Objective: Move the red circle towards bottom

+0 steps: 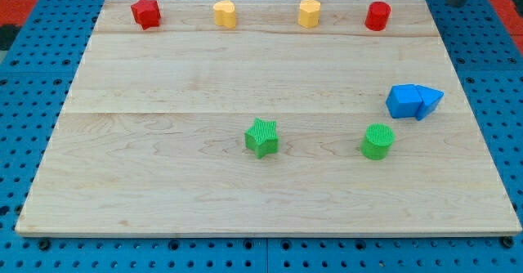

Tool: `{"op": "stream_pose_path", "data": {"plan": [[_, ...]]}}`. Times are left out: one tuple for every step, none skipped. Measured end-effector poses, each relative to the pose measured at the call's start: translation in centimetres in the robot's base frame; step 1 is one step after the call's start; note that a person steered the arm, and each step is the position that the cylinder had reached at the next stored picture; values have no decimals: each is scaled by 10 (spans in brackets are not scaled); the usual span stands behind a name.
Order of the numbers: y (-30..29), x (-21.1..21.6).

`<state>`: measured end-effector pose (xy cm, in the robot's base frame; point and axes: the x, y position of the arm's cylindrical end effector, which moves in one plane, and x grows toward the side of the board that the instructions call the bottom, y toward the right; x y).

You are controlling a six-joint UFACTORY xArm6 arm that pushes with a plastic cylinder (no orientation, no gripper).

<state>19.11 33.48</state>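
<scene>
red circle (377, 16): board's 1 o'clock edge, top row
tip (460, 3): rod end at 3 o'clock of red circle, apart, off the board (245, 199)
claw: none, bare rod
blue blocks (413, 101): 5 o'clock of red circle, touching

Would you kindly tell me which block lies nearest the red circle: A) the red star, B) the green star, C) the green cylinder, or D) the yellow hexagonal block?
D: the yellow hexagonal block sits just left of the red circle along the view's top edge.

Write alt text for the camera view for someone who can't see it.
A red circle sits at a wooden board's top right, my tip off the board to its right. Other red, yellow, blue and green blocks are scattered about.
</scene>
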Motion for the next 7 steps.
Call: {"op": "stream_pose_path", "data": {"plan": [[-15, 0], [-28, 0], [-118, 3], [-147, 33], [-137, 80], [-109, 72], [-75, 89]]}}
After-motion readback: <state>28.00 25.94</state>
